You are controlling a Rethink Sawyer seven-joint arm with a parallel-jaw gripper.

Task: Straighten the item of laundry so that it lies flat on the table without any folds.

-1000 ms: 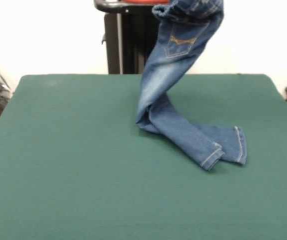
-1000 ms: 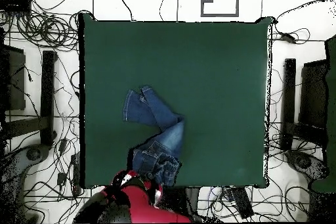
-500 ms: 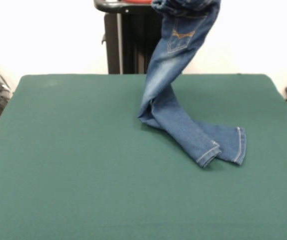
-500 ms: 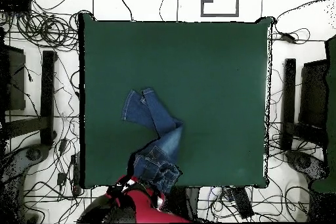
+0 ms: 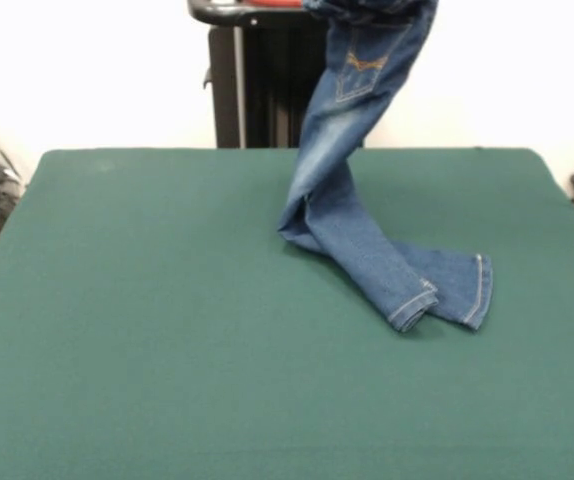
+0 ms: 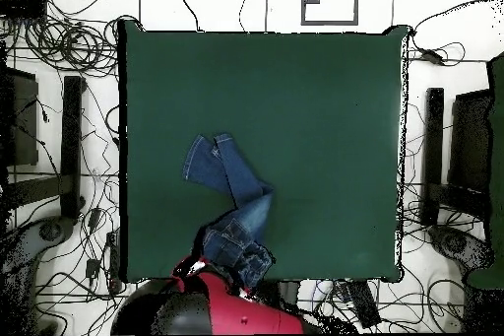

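The item of laundry (image 5: pixel 352 190), a pair of blue jeans, hangs by its waist from above the top edge of the front view. A back pocket with orange stitching faces the camera. Its legs bend onto the green table (image 5: pixel 117 300) and lie side by side, hems toward the right. From overhead, the jeans (image 6: pixel 239 189) run from the bunched waist at the table's near edge (image 6: pixel 325 275) out to the hems. The red arm (image 6: pixel 221 298) reaches over the waist and hides the gripper itself. The lifted cloth shows it is held.
The black pedestal (image 5: pixel 257 80) stands behind the table's far edge. Cables (image 6: pixel 59 46) cover the floor around the table. Black stands sit at the left (image 6: pixel 71 145) and right (image 6: pixel 433 155).
The waist has risen a little further out of the front view. The legs on the table have been dragged slightly toward the robot's side, with the hems shifting left.
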